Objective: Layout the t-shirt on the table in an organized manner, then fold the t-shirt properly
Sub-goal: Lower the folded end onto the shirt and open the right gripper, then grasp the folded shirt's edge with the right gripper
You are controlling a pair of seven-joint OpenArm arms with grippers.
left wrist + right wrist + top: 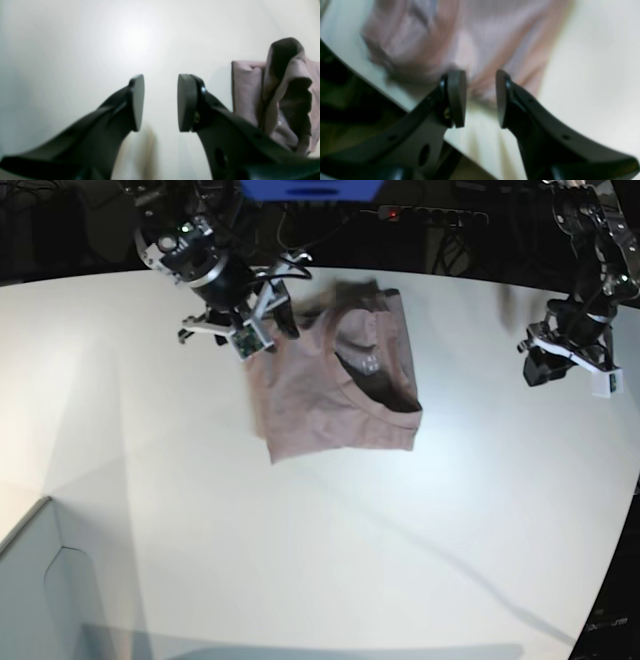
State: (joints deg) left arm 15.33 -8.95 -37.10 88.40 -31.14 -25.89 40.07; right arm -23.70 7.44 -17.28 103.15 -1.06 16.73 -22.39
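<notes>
The mauve t-shirt (330, 395) lies bunched and partly folded at the far middle of the white table (330, 540), its collar showing toward its right side. My right gripper (287, 306) is at the shirt's upper left corner. In the right wrist view this gripper (478, 98) is open and empty, with the blurred t-shirt (470, 37) just beyond its fingertips. My left gripper (530, 352) is far to the right of the shirt. In the left wrist view it (160, 102) is open and empty over the bare table (100, 37), with a raised fold of the t-shirt (250, 92) at the right.
A pale grey box corner (40, 580) stands at the front left. The table's curved edge (610, 560) runs down the right side. The right wrist view shows the table edge (395, 97) close to the gripper. Dark equipment and cables (430, 220) lie behind the table.
</notes>
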